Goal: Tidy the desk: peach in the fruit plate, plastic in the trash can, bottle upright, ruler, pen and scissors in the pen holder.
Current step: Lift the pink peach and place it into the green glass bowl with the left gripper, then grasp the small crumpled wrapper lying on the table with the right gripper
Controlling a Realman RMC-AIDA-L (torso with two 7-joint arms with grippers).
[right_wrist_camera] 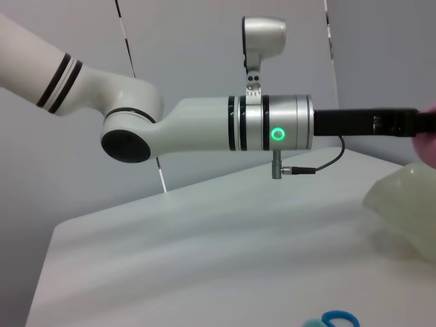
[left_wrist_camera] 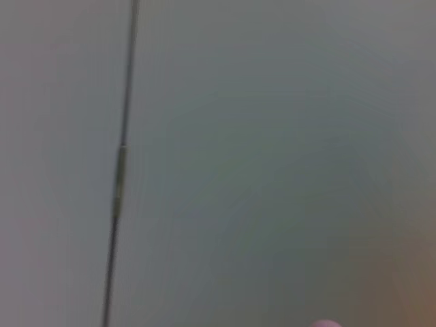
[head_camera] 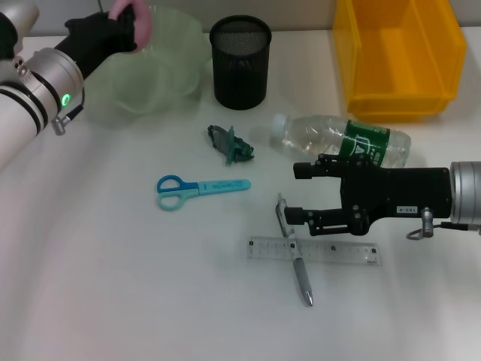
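The left gripper [head_camera: 129, 26] is raised over the pale green translucent fruit plate [head_camera: 161, 75] at roughly 11 o'clock on the white desk [head_camera: 113, 263], its black fingers closed on a pink, rounded peach [head_camera: 140, 19], of which only a small part shows. The plate is a wavy-rimmed bowl, seen again at the edge of the right wrist view [right_wrist_camera: 409, 204]. The right gripper [head_camera: 301, 192] hovers well above the desk at about 3 o'clock, its two black fingers spread moderately apart, one finger near the bottle and the other above the pen. The bottle [head_camera: 342, 139] is clear plastic with a white cap and a green label, lying on its side (cap pointing toward 9 o'clock) just in front of the yellow bin [head_camera: 398, 60]. The black mesh pen holder [head_camera: 240, 62] stands upright at 12 o'clock, beside the plate. A crumpled dark green piece of plastic [head_camera: 231, 144] lies near the centre. The scissors [head_camera: 201, 190] have a blue and a teal handle loop and a light blue sheathed blade, lying flat with the tip toward 3 o'clock. The transparent ruler [head_camera: 314, 250] lies flat at about 5 o'clock, and the silver pen [head_camera: 294, 259] lies across it, touching it.
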